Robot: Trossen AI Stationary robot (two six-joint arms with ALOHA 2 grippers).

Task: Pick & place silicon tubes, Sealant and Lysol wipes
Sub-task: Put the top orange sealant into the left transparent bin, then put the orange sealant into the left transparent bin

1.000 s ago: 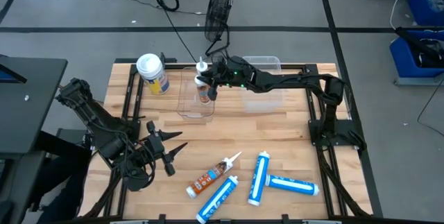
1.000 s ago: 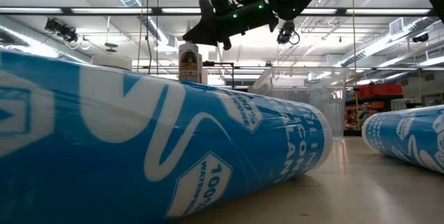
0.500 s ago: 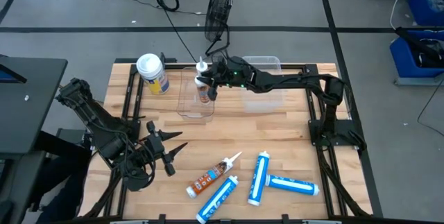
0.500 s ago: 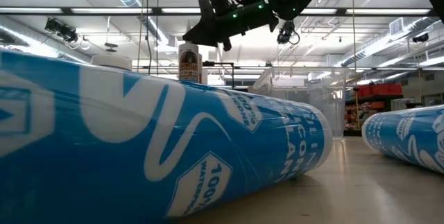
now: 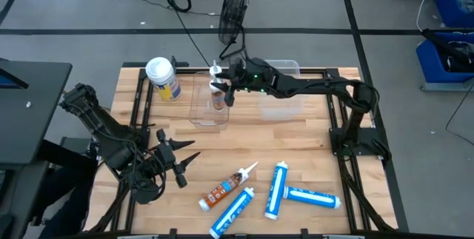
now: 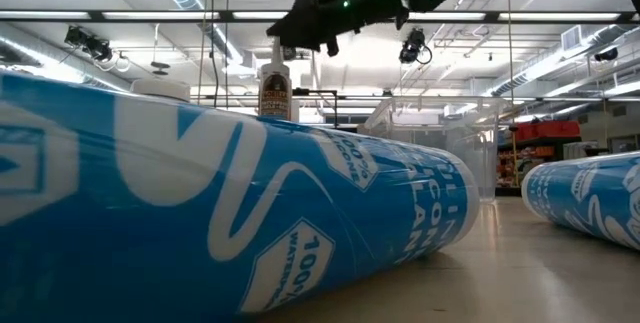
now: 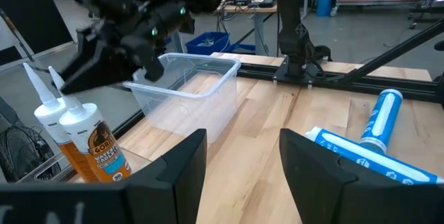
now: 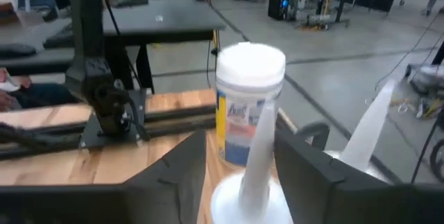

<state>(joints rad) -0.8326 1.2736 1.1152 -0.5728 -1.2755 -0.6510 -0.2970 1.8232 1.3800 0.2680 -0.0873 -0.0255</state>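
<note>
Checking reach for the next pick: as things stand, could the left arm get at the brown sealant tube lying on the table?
Probably yes. The left gripper waits with jaws open, and the brown sealant tube lies close by on bare wood, nothing between them; the blue tubes lie beyond it.

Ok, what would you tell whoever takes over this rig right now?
Right gripper: open, above the two upright sealant tubes that seem to stand in the clear bin.
Left gripper: open, waiting at the table's near left.
Lysol wipes: upright on the table beside the bin.
Left to move: one lying sealant tube, three blue silicone tubes, and the wipes.
</note>
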